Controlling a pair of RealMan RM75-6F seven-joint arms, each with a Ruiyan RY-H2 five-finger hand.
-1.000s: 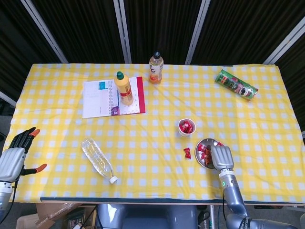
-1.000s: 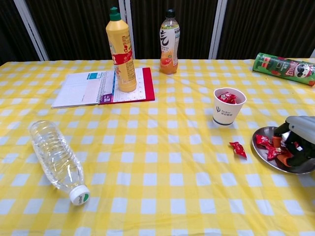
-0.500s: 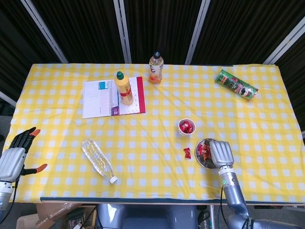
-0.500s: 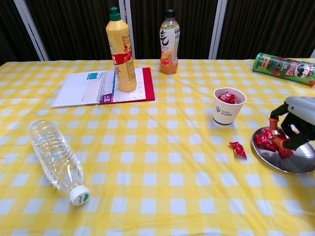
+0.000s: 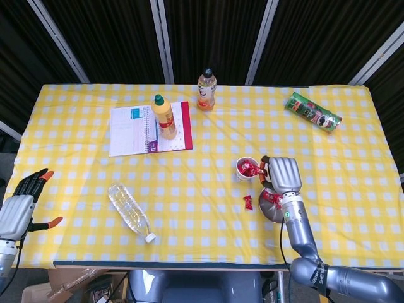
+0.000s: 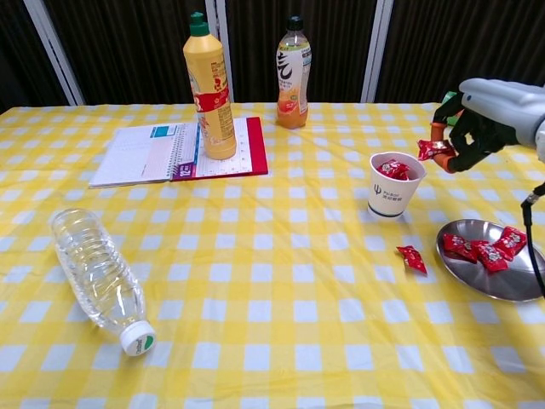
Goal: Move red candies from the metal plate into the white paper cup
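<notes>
Now candy (image 6: 428,150) between fingers (image 6: 444,162).

Bright even light, soft shadows, sharp focus, dark backdrop.

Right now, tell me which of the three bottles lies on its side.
The clear plastic water bottle, lying near the front left; the yellow bottle and orange drink bottle stand upright.

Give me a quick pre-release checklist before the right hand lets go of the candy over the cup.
1. Right hand pinches a red candy: ok.
2. Candy directly over the white paper cup: not ok, it sits beside the right rim.
3. Cup upright, with room: ok.
4. Metal plate has candies left: ok.
5. Stray candy on the cloth: not ok, pick it up later.
6. Left hand far from the work: ok.
</notes>
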